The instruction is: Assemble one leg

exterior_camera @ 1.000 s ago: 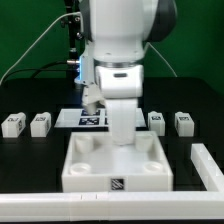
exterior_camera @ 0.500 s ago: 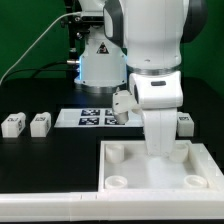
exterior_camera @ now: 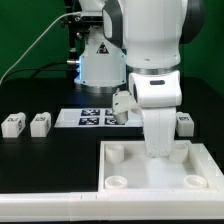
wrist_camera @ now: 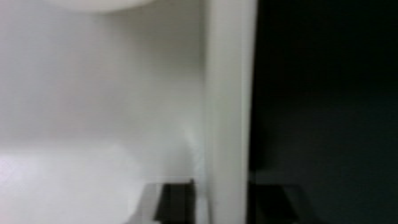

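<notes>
My gripper (exterior_camera: 158, 150) reaches down onto the far wall of the large white plate (exterior_camera: 120, 168) with round corner sockets, at the exterior view's lower right. In the wrist view the plate's upright wall (wrist_camera: 228, 110) runs between my two dark fingers (wrist_camera: 178, 203), so my gripper (wrist_camera: 226, 198) is shut on it. Two legs, small white blocks, lie at the exterior view's left (exterior_camera: 12, 124) (exterior_camera: 40, 123). A third leg (exterior_camera: 185, 122) shows just right of my arm. A fourth is not in sight.
The marker board (exterior_camera: 92, 118) lies flat behind the plate, in front of the robot base (exterior_camera: 95, 65). A low white rail (exterior_camera: 50, 206) runs along the table's front edge. The table top is black.
Since one second ago my arm and the plate have shifted together to the exterior view's right. Nothing has moved over the last half second.
</notes>
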### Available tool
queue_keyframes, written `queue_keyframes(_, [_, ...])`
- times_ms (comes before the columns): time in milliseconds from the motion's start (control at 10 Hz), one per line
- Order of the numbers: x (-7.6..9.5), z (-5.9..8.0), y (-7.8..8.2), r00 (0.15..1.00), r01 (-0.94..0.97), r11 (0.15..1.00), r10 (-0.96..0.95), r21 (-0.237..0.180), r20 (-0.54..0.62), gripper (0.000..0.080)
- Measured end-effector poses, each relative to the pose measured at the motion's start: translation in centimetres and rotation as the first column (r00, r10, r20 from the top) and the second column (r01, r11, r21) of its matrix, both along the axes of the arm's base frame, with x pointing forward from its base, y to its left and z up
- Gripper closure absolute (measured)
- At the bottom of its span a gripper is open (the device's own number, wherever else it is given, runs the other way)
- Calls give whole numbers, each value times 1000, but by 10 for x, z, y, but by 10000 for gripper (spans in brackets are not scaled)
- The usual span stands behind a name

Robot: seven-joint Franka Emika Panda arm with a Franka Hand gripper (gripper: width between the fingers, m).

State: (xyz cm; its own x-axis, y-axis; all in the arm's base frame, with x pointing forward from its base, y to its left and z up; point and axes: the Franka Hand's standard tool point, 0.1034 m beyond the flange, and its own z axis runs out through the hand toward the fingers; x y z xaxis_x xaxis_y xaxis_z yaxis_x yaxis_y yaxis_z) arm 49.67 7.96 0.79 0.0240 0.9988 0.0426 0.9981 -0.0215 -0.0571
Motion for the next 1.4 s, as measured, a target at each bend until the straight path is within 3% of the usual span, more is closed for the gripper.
queue_keyframes(200, [0, 0, 0, 1000, 1, 1000, -1, 0, -1, 353])
queue_keyframes(300, [0, 0, 0, 1000, 1, 1000, -1, 0, -1, 353])
queue_keyframes(400, [0, -1, -1, 1000, 1, 1000, -1, 0, -1, 194])
queue_keyframes(500, [0, -1, -1, 1000, 1, 1000, -1, 0, -1, 163])
queue_keyframes(1100, [0, 0, -3, 1000, 9, 1000, -9, 0, 0, 150])
queue_keyframes(1200, [3, 10, -8, 999, 53, 999, -53, -7, 14, 150])
queue_keyframes(1400, [0, 35, 5, 990, 138, 990, -137, -16, 40, 150])
